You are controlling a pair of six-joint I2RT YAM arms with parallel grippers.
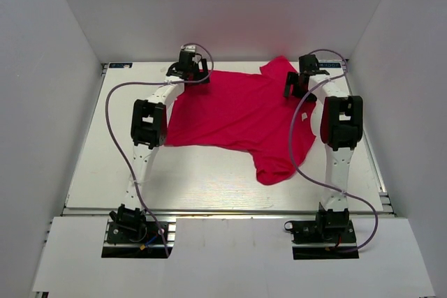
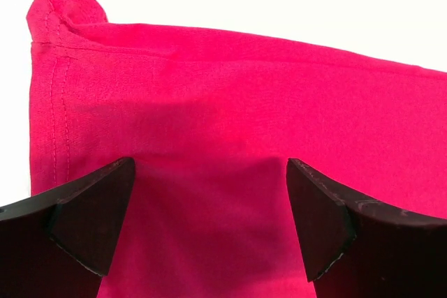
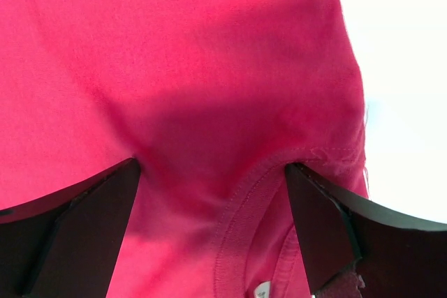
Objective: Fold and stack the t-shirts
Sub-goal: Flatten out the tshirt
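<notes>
We found the crimson-pink short-sleeved cloth t-shirt [image 1: 237,113] lying sideways on the white flat table [image 1: 105,172], toward the far side. Its bottom hem pointed left and its neck pointed right. One sleeve [image 1: 278,66] stuck out far, the other sleeve [image 1: 276,169] near.

The t-shirt was mostly spread in a single layer, w/ some rumpling at the right end. As far as we could judge, no fold was made yet, i.e. the task was barely begun. We saw only one shirt, so nothing to stack on either.

The left gripper [image 1: 187,68] was at the far-left corner of the cloth. In the left wrist view its jaws stood apart over the stitched hem corner [image 2: 56,68], w/ nothing pinched. The right gripper [image 1: 297,85] was at the far-right end by the shoulder. Its jaws were also apart, straddling the ribbed neck band [image 3: 234,242], near the small white tag [image 1: 305,118]. We couldn't tell whether either pair of tips touched the fabric.

Still left, in our view: grip both far points, fold the far edge & sleeves in, fold again, then place the bundle.
</notes>
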